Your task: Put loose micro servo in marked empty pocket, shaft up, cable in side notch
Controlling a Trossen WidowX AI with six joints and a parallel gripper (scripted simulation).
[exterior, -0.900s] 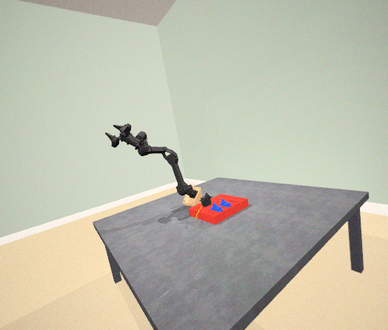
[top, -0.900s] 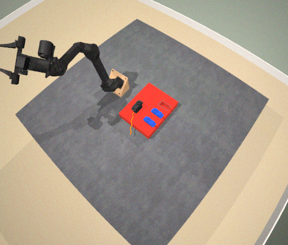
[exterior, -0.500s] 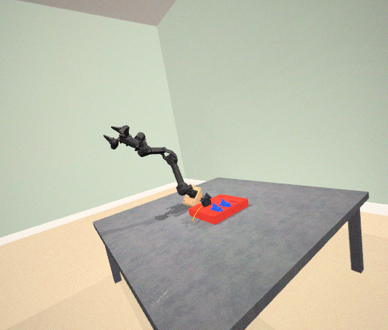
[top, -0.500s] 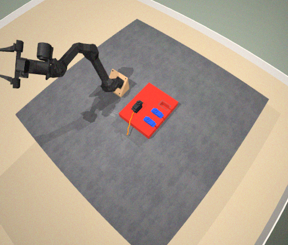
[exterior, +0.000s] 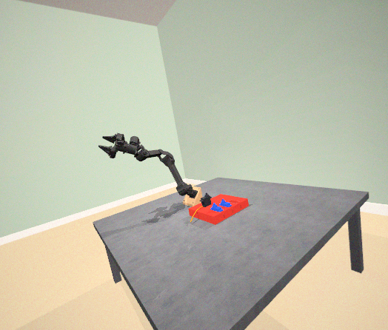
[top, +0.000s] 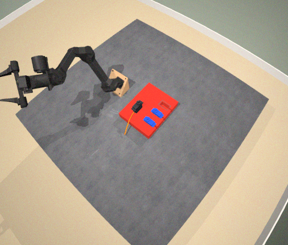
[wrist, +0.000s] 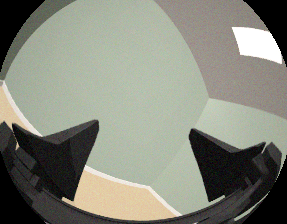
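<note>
Servo point(top: 137, 106) sat on the red deck point(top: 145, 96), black, at the corner nearest the wooden arm mount point(top: 120, 82), its orange cable point(top: 128, 123) trailing off the deck's edge onto the grey table point(top: 187, 165). From above, the marked pocket point(top: 165, 105) lay at the deck's far side, away from the mount, and looked empty. Two blue servos point(top: 153, 116) sat in a row with that pocket. The gripper point(top: 8, 86) hung well away from the deck, out past the table's edge, fingers spread wide with nothing between them.

From the side, the arm reached up and away from the deck, the gripper point(exterior: 106, 143) high above the table and pointing at the wall. The servo point(exterior: 206, 200) stood beside the mount point(exterior: 192, 199).

The wrist camera showed only wall, ceiling and a strip of floor between the two fingertips, no deck at all.

I reckoned the pick had not started. The risks seemed plain: the servo sat so close to the mount that the fingers might knock it, the dangling cable could snag on the deck's edge and twist the body, and carrying it past the blue servos might clip them.
</note>
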